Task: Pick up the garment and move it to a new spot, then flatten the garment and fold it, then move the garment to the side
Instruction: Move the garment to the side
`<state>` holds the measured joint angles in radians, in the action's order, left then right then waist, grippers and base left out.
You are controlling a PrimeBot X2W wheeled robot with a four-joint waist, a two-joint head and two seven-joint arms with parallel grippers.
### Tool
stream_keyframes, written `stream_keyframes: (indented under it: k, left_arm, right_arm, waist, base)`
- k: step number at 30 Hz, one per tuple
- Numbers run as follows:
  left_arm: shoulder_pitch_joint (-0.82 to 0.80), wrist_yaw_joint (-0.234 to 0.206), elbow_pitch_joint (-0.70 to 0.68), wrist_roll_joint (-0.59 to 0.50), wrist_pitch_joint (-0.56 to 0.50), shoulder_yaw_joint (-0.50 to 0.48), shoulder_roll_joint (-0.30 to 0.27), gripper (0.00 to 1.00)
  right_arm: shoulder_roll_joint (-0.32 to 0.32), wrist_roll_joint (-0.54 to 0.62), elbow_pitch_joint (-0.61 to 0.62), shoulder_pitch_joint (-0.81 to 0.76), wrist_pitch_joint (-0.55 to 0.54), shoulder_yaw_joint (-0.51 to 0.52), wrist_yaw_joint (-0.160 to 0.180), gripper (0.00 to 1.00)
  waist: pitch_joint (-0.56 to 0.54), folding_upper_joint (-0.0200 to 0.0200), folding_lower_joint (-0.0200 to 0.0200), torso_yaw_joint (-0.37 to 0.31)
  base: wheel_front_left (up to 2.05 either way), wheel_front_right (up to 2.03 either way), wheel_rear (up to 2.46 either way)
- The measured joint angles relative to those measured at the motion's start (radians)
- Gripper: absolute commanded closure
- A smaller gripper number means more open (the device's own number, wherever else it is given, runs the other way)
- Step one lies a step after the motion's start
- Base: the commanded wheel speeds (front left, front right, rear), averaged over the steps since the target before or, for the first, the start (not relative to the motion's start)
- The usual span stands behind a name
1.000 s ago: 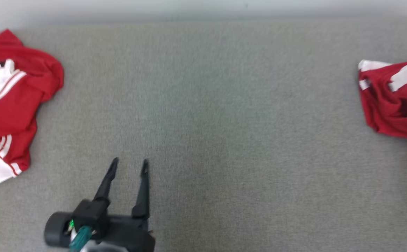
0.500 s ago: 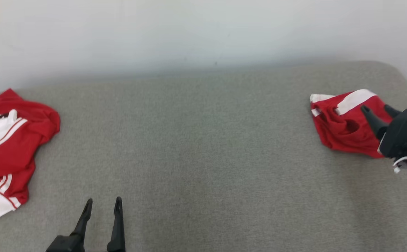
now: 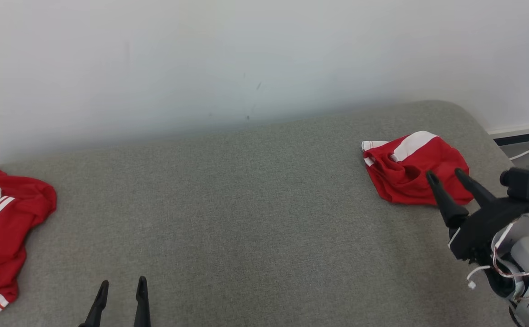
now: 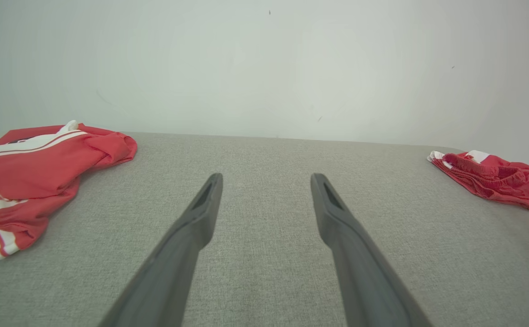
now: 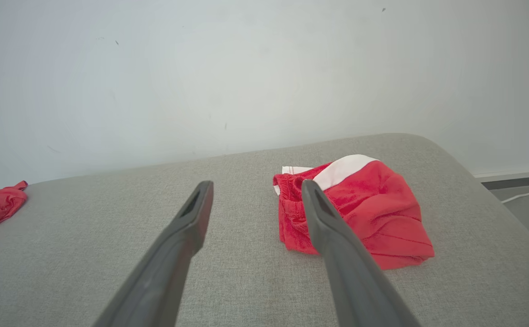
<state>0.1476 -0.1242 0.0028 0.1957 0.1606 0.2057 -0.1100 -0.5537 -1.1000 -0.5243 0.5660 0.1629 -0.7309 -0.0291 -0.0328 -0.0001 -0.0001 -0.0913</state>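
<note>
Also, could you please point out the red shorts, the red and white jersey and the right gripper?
red shorts (image 3: 421, 163), head view, on its red middle.
red and white jersey (image 3: 10, 220), head view, on its red body.
right gripper (image 3: 445, 173), head view, midway between its fingertips.

Left red-and-white garment (image 3: 5, 227): cut by the head view's left edge; dark print by its collar too small to read. Left tool (image 3: 122, 281): body cut off by the bottom edge. Right tool (image 3: 445, 173): fingers cover the near edge of the right red garment (image 3: 405, 177); forearm cut at the corner.
</note>
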Motion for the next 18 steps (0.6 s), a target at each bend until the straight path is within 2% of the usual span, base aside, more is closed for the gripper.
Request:
stream_keyframes:
  k: [5, 11, 18]
  left_arm:
    - [0.013, 0.000, -0.015, 0.000, 0.000, -0.020, 0.001, 0.00]
    - [0.055, 0.000, -0.023, -0.005, -0.003, -0.058, 0.002, 0.00]
    - [0.070, 0.000, -0.024, -0.039, -0.028, -0.075, -0.004, 0.00]
  right_arm:
    - [0.006, 0.021, 0.077, -0.075, 0.073, 0.005, 0.041, 0.00]
    - [0.009, 0.073, 0.147, -0.146, 0.084, 0.007, 0.096, 0.00]
    - [-0.035, 0.115, 0.197, -0.252, 0.085, 0.040, 0.133, 0.00]
  waist:
    - [-0.014, 0.0000, 0.0000, -0.015]
    - [-0.027, 0.0001, 0.0001, -0.024]
    - [-0.042, 0.0001, 0.0001, -0.015]
  base:
    - [0.00, 0.00, 0.00]
    - [0.00, 0.00, 0.00]
    - [0.00, 0.00, 0.00]
